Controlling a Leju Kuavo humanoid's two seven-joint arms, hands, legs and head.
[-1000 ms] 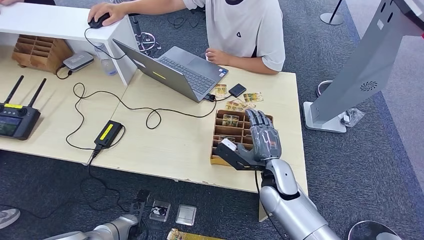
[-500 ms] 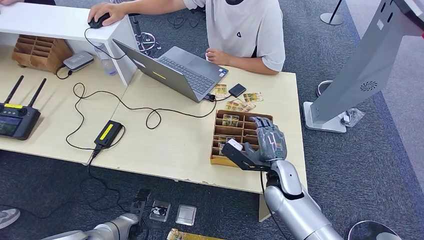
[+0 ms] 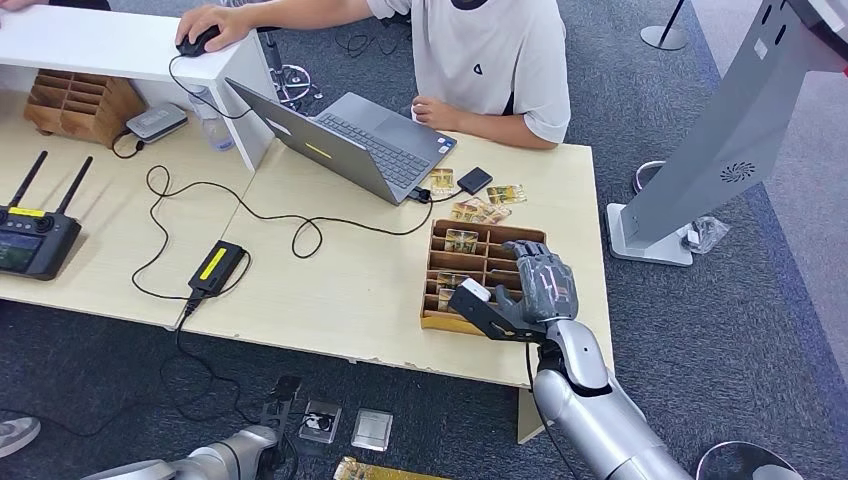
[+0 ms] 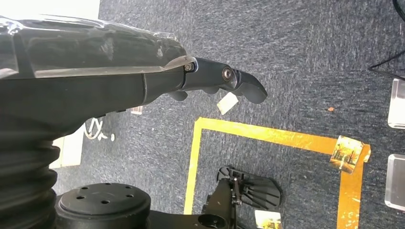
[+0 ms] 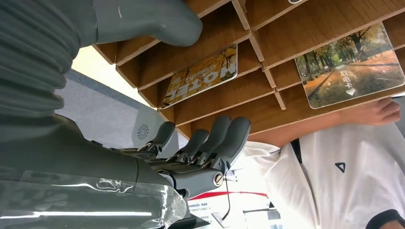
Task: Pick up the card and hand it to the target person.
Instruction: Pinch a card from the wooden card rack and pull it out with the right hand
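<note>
One right hand (image 3: 535, 290), lower over the wooden card organizer (image 3: 452, 262) than before, fingers curled, nothing held.

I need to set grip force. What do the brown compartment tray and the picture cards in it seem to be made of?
The brown compartment tray looks like thin unvarnished wood, showing visible grain and a matte finish. The autumn-tree picture card looks like stiff printed plastic, with rounded corners and a slight sheen; coated paper is possible.

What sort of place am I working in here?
Probably an office or lab made up as a hotel front desk: a person sits at a laptop behind a wooden desk, with a compartmented card holder of hotel key cards and a kiosk stand alongside.
</note>
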